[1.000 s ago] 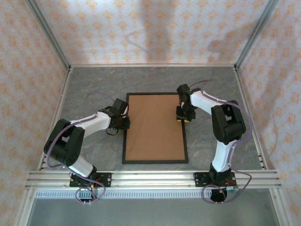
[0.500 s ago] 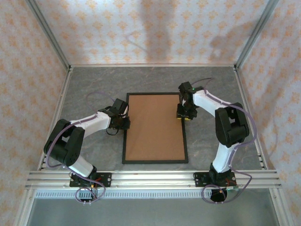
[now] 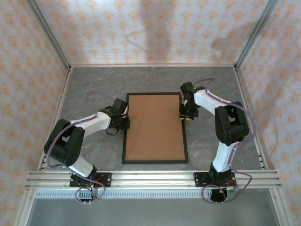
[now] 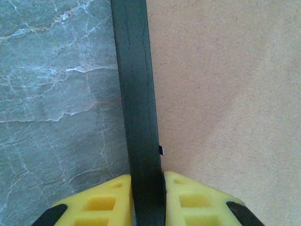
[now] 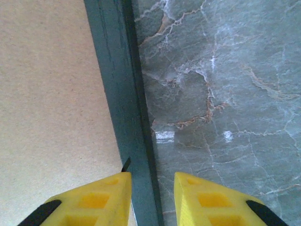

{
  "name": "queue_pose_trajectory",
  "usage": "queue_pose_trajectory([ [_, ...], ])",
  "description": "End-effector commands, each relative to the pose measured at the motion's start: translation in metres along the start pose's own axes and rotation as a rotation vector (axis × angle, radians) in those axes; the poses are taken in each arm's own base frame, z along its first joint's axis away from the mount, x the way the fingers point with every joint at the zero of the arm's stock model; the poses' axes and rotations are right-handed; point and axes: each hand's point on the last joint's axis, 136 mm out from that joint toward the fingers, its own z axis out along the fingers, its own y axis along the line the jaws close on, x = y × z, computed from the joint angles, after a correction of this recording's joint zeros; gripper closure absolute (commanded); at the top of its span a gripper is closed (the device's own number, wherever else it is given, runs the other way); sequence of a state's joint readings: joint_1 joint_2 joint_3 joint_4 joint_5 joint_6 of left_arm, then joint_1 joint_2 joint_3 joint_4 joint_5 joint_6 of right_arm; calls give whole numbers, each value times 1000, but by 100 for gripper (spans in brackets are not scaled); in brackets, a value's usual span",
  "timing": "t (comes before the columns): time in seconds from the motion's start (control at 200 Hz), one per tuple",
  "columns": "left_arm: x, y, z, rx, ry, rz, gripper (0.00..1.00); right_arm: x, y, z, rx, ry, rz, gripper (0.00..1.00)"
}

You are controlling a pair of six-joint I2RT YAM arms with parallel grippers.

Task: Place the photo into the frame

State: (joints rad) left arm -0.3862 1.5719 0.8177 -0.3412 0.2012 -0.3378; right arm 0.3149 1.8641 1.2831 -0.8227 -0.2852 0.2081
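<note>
Top external, right end effector (image 3: 185, 117) shifted outward (slightly), loose astride the frame (image 3: 155, 161), left end effector (image 3: 125, 123) clamping it.

The brown backing board (image 3: 154, 132) covers the whole opening of the frame (image 3: 155, 161), so what lies under it is hidden. Each wrist view cuts off the yellow fingers (image 4: 117, 190) at its bottom edge.

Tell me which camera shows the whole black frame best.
Top external: the whole frame lies as a black rectangle around the brown backing board. The wrist views each catch a close strip of one side rail between yellow fingers.
</note>
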Motion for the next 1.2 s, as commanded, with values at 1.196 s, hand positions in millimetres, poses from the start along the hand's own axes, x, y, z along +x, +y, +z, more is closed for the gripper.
queue_pose_trajectory([
  [1.196,4,-2,9,3,34,25,81,26,28,39,100,68,-95,63],
])
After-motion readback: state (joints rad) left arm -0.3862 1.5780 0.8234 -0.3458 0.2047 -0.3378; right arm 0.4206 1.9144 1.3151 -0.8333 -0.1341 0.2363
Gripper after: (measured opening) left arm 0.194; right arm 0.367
